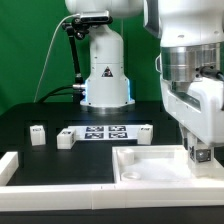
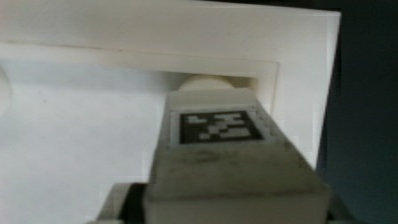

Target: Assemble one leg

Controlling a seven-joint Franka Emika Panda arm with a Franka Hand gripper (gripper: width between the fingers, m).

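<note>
Holding leg in end effector, tip at panel corner.

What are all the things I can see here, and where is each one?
table: one, black, under everything.
backdrop: one, green, behind.
marker board: one, white with black tags, mid-table.
loose legs: three, white, one at each end of the marker board, one further to the exterior view's left.
panel: one, white, front, exterior view's right.
rail: one, white, front, exterior view's left.
held leg: one, pale with a tag, tip toward the panel's corner.
base: one, white, behind the marker board.
arm: one, white, exterior view's right.
end effector: one, white, over the panel, shut on the held leg.
</note>
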